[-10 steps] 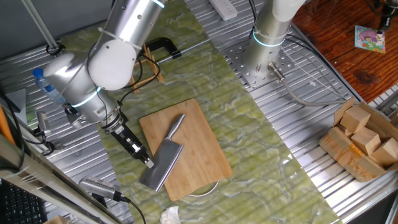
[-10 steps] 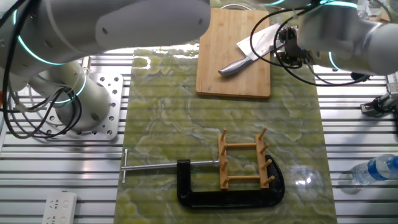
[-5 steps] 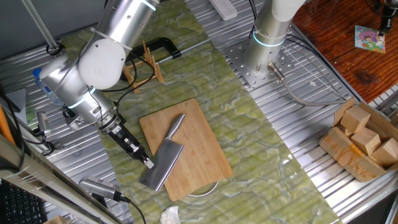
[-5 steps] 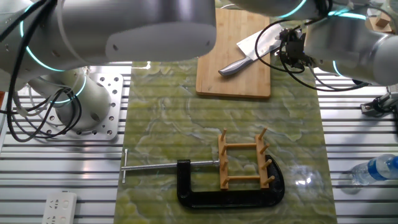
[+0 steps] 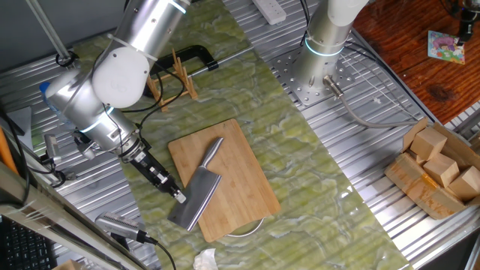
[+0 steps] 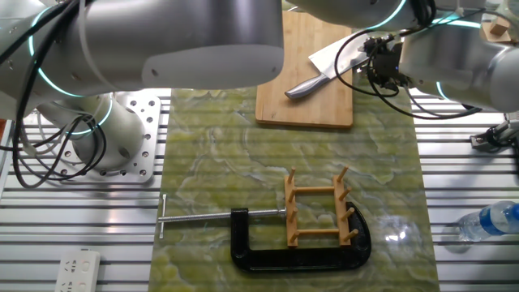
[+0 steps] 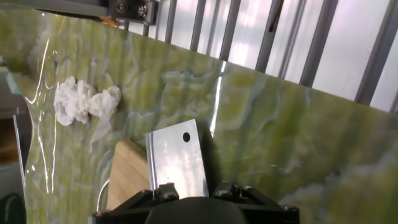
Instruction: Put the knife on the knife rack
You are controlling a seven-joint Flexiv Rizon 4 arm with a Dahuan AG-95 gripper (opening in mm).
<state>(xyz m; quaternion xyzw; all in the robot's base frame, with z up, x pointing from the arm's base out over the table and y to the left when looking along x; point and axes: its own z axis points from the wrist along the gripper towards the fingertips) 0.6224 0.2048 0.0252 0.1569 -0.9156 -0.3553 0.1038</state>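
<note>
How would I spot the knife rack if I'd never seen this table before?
Start at the green mat and find the black clamp near one end. Inside its curve stands the knife rack, a small frame of pale wooden pegs. It is the only upright wooden thing there; the cutting board lies flat.

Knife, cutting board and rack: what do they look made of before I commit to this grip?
The knife looks all steel: brushed grey blade, shinier rounded handle, no separate grip visible. The cutting board looks like bamboo or light wood, with fine lengthwise grain and a matte finish. The knife rack seems to be unfinished light wood, with thin pegs on slats. The gripper is at the blade's edge.
</note>
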